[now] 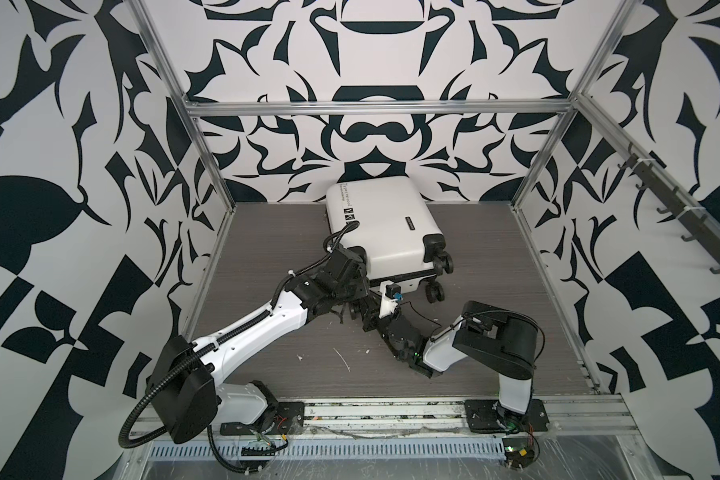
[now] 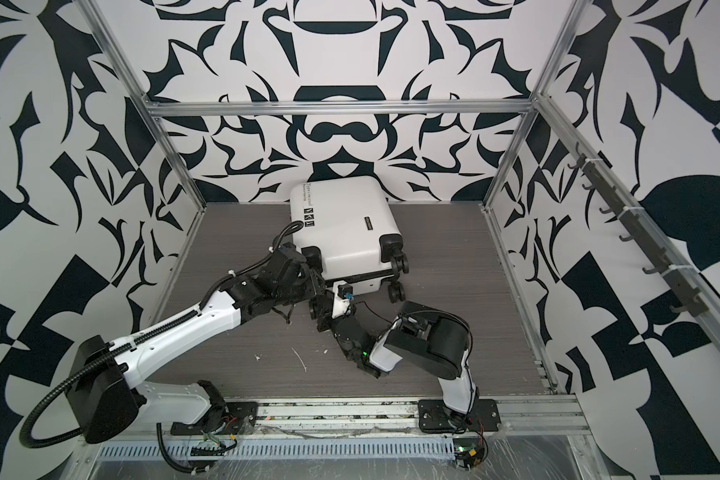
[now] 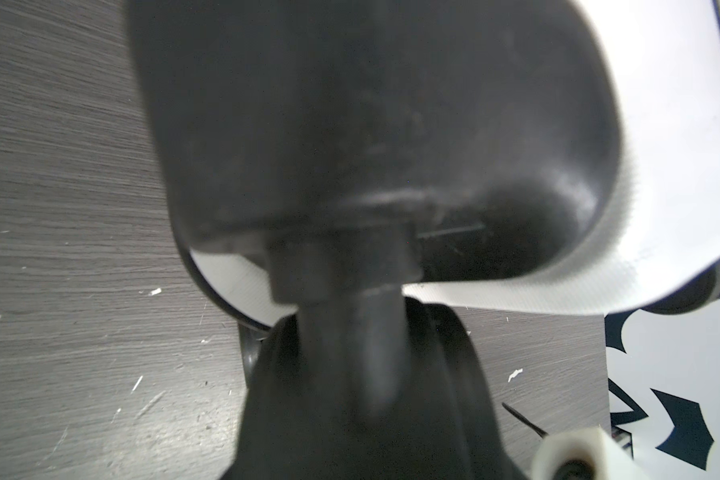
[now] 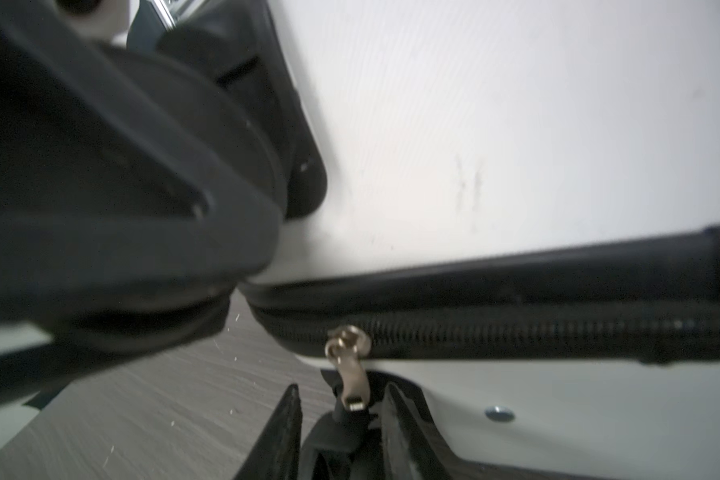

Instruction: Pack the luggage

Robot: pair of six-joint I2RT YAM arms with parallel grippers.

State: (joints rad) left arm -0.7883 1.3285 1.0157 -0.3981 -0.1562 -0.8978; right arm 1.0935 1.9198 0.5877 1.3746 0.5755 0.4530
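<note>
The white luggage (image 1: 383,232) (image 2: 341,232) lies shut on the grey table, lid up, black wheels (image 1: 435,291) toward the front. My left gripper (image 1: 360,286) (image 2: 316,282) is at its near left corner. In the left wrist view a spinner wheel (image 3: 362,395) under the black corner guard (image 3: 350,124) fills the jaw space and hides the fingers. My right gripper (image 4: 341,399) (image 1: 364,303) stands open at the front seam. Its fingers (image 4: 289,415) flank the gold zipper pull (image 4: 350,374), which hangs from the black zipper (image 4: 516,328).
Both arms meet at the suitcase's near left corner, wrists almost touching. Aluminium frame posts (image 1: 208,166) edge the table (image 1: 267,249). A rail of hooks (image 1: 674,208) runs along the right wall. White scraps (image 1: 337,355) lie on the front of the table.
</note>
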